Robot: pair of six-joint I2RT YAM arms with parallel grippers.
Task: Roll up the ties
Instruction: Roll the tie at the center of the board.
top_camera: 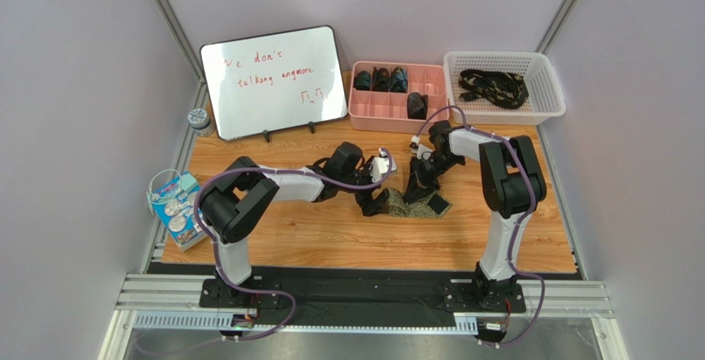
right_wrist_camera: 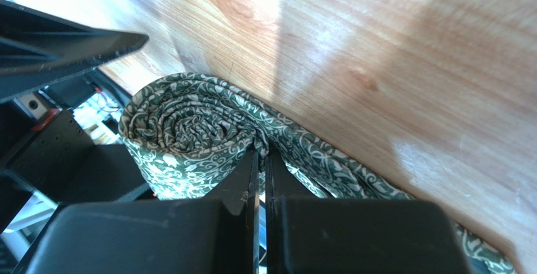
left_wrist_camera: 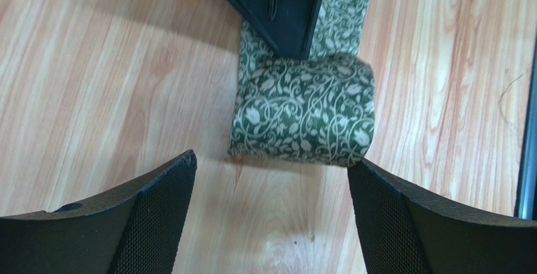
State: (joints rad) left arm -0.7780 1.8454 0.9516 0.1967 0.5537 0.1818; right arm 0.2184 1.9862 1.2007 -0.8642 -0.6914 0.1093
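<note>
Robotics lab cell: aluminium rail [top_camera: 579, 298], whiteboard [top_camera: 273, 79], plain partition walls [top_camera: 74, 87].

L claw [left_wrist_camera: 271, 164] wide open, slanted; R claw [right_wrist_camera: 261, 167] fully shut.

One tie [top_camera: 411, 205] lies mid-table [top_camera: 331, 240], in front of the tray [top_camera: 376, 110]. The basket [top_camera: 506, 117], right of the tray, holds more ties [top_camera: 494, 87]. The whiteboard [top_camera: 273, 81] stands left of the tray.

Top view overhead from the near side, wrist views close, both on the rolled tie [left_wrist_camera: 302, 113]
</note>
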